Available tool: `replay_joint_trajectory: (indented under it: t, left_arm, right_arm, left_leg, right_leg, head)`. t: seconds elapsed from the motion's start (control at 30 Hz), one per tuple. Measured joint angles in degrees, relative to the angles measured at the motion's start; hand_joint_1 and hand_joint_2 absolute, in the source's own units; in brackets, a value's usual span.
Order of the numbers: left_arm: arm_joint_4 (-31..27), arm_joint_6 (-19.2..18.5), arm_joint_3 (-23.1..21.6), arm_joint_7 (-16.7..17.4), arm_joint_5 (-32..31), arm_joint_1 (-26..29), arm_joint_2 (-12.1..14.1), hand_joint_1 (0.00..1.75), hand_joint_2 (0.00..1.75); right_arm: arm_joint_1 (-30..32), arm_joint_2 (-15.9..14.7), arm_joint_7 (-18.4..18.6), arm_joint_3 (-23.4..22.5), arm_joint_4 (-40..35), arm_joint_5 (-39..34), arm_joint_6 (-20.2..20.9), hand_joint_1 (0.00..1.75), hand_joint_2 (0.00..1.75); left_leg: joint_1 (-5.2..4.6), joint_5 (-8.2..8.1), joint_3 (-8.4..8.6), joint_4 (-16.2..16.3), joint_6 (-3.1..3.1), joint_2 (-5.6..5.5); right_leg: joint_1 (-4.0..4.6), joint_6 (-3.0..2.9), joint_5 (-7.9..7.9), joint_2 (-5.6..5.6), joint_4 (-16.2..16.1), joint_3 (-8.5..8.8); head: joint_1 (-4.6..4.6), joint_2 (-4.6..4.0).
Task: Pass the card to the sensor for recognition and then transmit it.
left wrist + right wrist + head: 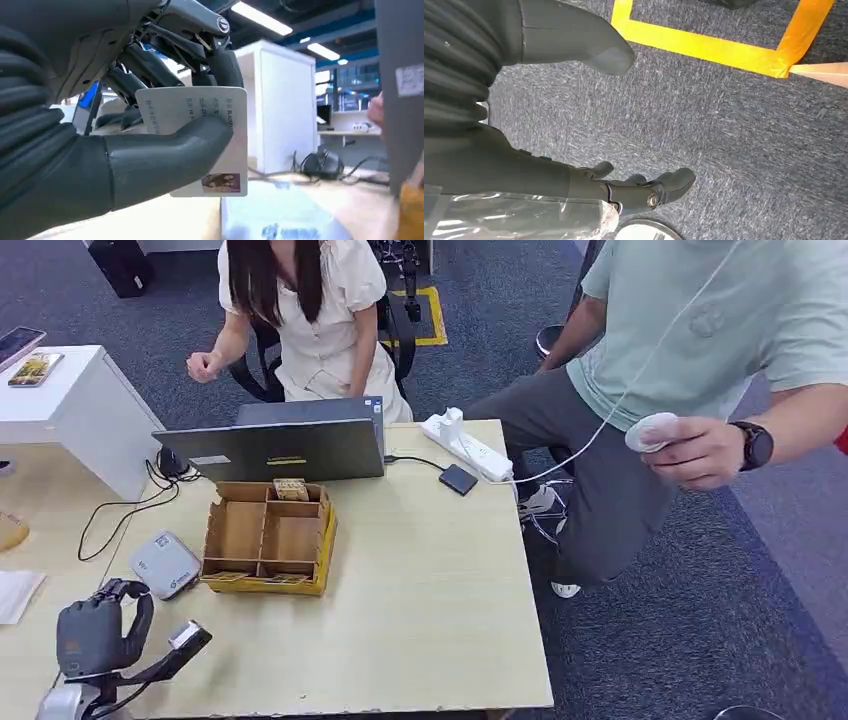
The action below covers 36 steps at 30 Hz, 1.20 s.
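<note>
- We are seeing the left hand [100, 635] pinching the card [200, 140] near the sensor [164, 564].
- The right hand [574, 125] is hanging over carpet, fingers apart, holding nothing.

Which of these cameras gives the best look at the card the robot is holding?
The left wrist view: the card is close up, pinched by the left robot hand, its print and a small picture visible. The head view shows it as a small pale sliver in that robot hand. The right wrist view looks at carpet.
</note>
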Motion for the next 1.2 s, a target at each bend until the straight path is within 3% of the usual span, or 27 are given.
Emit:
replay_joint_trajectory:
  t: [0.23,0.43,0.67,0.83,1.0,1.2]
  left_arm:
    - [-3.7,0.0,-4.5,4.4,3.8,-1.6,5.4,1.75,1.75]
    - [-4.6,0.0,-8.6,5.6,5.1,-3.9,7.8,1.75,1.75]
    - [-5.3,-0.3,-13.4,5.3,8.0,-8.1,8.9,1.75,1.75]
    - [-5.5,-3.1,-18.1,5.1,10.8,-15.6,9.5,1.75,1.75]
    - [-7.0,-4.8,-22.9,5.9,12.3,-21.8,8.5,1.75,1.75]
    - [-5.5,-4.7,-30.5,11.8,1.9,-30.5,7.7,1.75,1.75]
  right_arm:
    - [-0.1,0.0,0.0,-0.6,-0.1,0.6,0.6,0.0,1.75]
    - [-0.2,0.0,0.0,-1.2,-0.1,1.1,0.6,0.0,1.75]
    - [-0.5,0.3,0.0,-1.4,-0.1,2.2,0.8,0.0,1.75]
    - [-0.9,0.3,0.1,-1.4,-0.2,3.2,1.0,0.0,1.75]
    - [-1.0,0.8,0.4,-1.4,-0.3,4.0,1.2,0.0,1.75]
    - [-1.6,1.7,0.8,-1.4,-0.5,5.2,1.8,0.0,1.75]
  left_leg:
    - [0.02,0.03,0.0,0.0,-0.04,0.0]
    - [0.01,0.04,-0.01,0.0,-0.03,0.0]
    - [0.0,0.05,-0.01,0.0,-0.02,0.0]
    - [0.0,0.15,-0.05,0.0,0.08,-0.05]
    - [0.0,0.19,-0.05,0.1,0.05,-0.01]
    - [-0.01,0.19,-0.08,0.1,0.06,-0.03]
  right_leg:
    - [0.02,-0.01,0.0,-0.01,0.0,-0.02]
    - [0.01,-0.01,0.01,0.0,0.0,-0.01]
    - [0.0,0.02,0.04,0.0,0.0,-0.03]
    - [0.0,0.02,0.09,-0.09,0.0,-0.03]
    - [0.0,-0.02,0.21,-0.01,0.0,-0.07]
    - [0.0,-0.01,0.23,-0.03,0.0,-0.07]
  head:
    - [-0.02,0.0]
    - [-0.02,-0.02]
    - [0.0,-0.02]
    - [-0.02,0.0]
    - [-0.02,-0.02]
    - [0.0,0.0]
